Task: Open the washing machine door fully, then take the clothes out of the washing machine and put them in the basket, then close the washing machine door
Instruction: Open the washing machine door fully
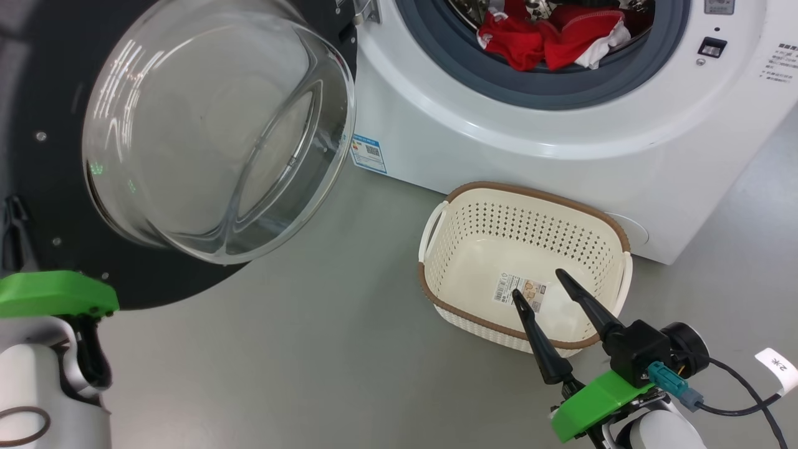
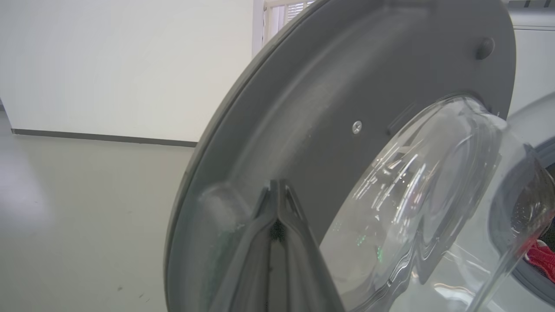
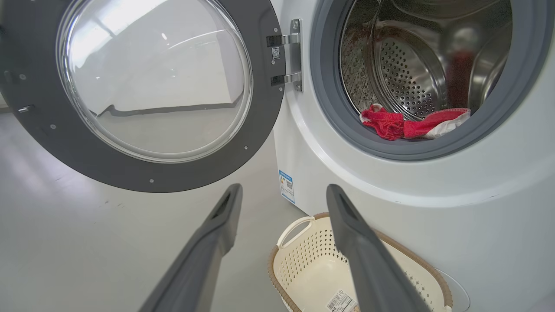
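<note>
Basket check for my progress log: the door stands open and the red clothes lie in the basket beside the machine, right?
No: the door stands open, but the red clothes lie inside the machine, not in the basket beside it, as the head view shows.

We see a smooth grey floor [image 2: 78, 225] filling the lower left of the left wrist view, faintly glossy. Above it stands a plain white wall [image 2: 121, 60] with a dark skirting strip [image 2: 99, 137] along its foot, and a pale slatted frame [image 2: 284, 8] at top centre.
</note>
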Robot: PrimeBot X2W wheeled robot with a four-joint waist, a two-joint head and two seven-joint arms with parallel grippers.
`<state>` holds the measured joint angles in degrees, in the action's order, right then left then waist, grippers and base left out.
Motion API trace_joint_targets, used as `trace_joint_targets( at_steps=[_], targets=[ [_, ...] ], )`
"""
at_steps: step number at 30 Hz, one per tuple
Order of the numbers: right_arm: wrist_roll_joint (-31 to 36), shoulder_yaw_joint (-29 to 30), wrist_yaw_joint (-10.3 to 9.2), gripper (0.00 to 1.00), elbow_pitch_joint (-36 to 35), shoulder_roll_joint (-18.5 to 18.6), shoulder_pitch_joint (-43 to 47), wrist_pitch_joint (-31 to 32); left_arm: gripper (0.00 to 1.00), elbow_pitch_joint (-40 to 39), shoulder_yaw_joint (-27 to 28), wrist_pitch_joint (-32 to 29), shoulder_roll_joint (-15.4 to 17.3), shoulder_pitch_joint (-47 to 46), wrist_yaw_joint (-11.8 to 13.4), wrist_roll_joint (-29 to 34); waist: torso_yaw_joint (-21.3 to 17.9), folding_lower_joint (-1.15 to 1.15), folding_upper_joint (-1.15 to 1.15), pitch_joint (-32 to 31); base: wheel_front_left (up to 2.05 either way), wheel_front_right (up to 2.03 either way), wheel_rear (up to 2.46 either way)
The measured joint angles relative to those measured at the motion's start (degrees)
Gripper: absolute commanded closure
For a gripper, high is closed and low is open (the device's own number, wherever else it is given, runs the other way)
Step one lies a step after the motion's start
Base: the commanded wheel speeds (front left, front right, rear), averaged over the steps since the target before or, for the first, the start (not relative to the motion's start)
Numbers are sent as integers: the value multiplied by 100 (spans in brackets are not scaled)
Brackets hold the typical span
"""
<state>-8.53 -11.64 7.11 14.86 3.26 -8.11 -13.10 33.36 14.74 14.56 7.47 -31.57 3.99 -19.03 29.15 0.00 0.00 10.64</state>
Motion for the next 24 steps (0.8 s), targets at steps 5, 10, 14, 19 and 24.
trace_joint_targets(
  at_steps=[5, 10, 14, 19, 24],
  targets=[
    [-120, 5, 0, 0, 73, -1, 2, -4, 0, -493, -33, -1, -229, 23, -51, 102, -54, 0, 0, -79, 0, 0, 0],
    [-208, 73, 0, 0, 98, -1, 1, -59, 0, -1036, -248, -1, -345, 191, -155, 188, -189, 0, 0, -156, 0, 0, 0],
    [-257, 194, 0, 0, 111, -3, 1, -104, 0, -1447, -393, -93, -435, 348, -158, 185, -350, 0, 0, -216, 0, 0, 0],
    [-282, 336, 0, 0, 112, -8, -1, -112, 0, -2117, -605, -260, -461, 512, -300, 170, -614, 0, 0, -279, 0, 0, 0],
    [-391, 498, 0, 0, 74, -12, -5, -122, 0, -2651, -823, -296, -444, 729, -409, 208, -920, 0, 0, -329, 0, 0, 0]
  ],
)
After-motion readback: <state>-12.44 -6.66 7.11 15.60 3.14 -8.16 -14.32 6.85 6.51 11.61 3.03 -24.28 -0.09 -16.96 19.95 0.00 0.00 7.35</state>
